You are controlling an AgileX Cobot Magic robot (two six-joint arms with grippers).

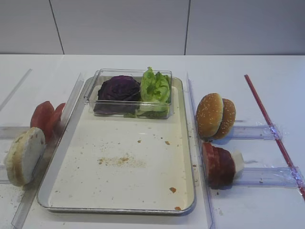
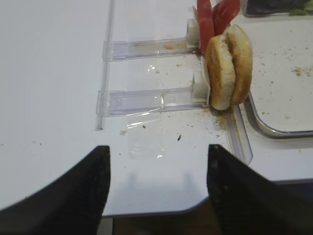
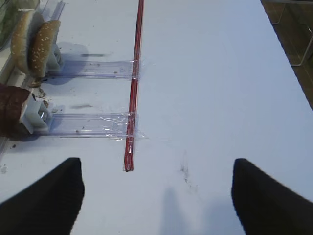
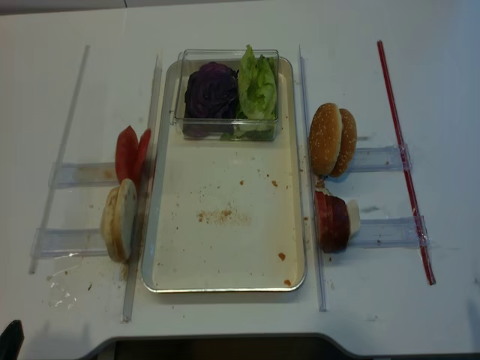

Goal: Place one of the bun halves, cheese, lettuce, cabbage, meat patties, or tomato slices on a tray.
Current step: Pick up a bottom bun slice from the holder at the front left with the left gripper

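The tray (image 1: 183, 157) lies mid-surface, its floor bare but for crumbs and the clear box (image 1: 128, 93) of cabbage (image 1: 119, 88) and lettuce (image 1: 155, 87) at the far end. The bun halves (image 2: 229, 66) stand on edge in a holder just left of the tray's near-left corner, faces pointing across the rail, tomato slices (image 2: 215, 14) behind them. The left hand (image 2: 156, 188) hangs over the surface with its fingers (image 2: 63, 196) wide apart and nothing between them; the buns lie ahead and to its right, so this arm is the nearer 1. The right hand (image 3: 156, 196) is likewise spread and empty, with the meat patties (image 3: 12, 110) and seeded tops (image 3: 34, 41) ahead-left.
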